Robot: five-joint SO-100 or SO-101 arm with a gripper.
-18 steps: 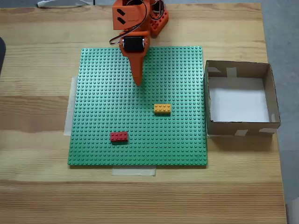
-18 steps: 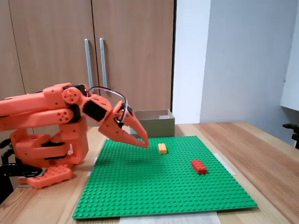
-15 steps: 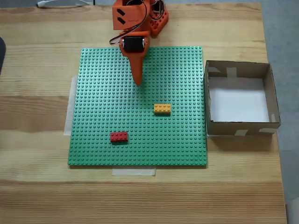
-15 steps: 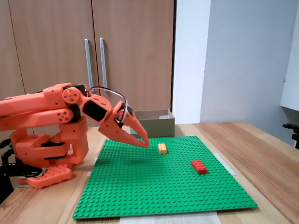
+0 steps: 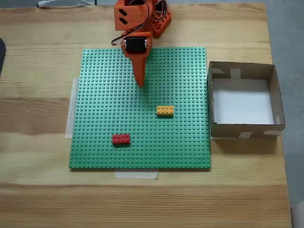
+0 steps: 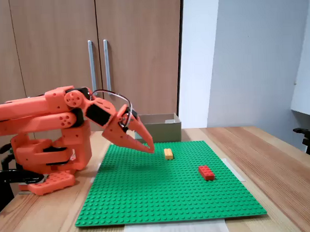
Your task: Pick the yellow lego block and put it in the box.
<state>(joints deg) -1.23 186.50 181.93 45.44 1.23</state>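
- The orange gripper [image 5: 140, 83] [image 6: 149, 147] hangs above the green studded baseplate [image 5: 104, 118] [image 6: 163, 198], its two fingers pressed together into one narrow point, with nothing between them.
- In the side-on fixed view the tip is tilted downward and clear of the plate surface, not touching it.
- The yellow lego block [image 5: 165, 110] [image 6: 168, 153] sits flat on the baseplate, ahead of the fingertips and a little toward the right in the top-down fixed view; it is near the tip but apart from it.
- A red lego brick [image 5: 120, 138] [image 6: 206, 172] lies farther out from the tip than the yellow one, toward the left in the top-down fixed view, well apart from both gripper and yellow block.
- The cardboard box [image 5: 275, 95] [image 6: 161, 130] stands just off the baseplate's right edge in the top-down fixed view, well to the side of the gripper; its white bottom is bare and pale tape patches mark its walls.
- Behind the gripper, the arm [image 6: 42, 116] is folded low over its base on the wooden table [image 5: 38, 190].
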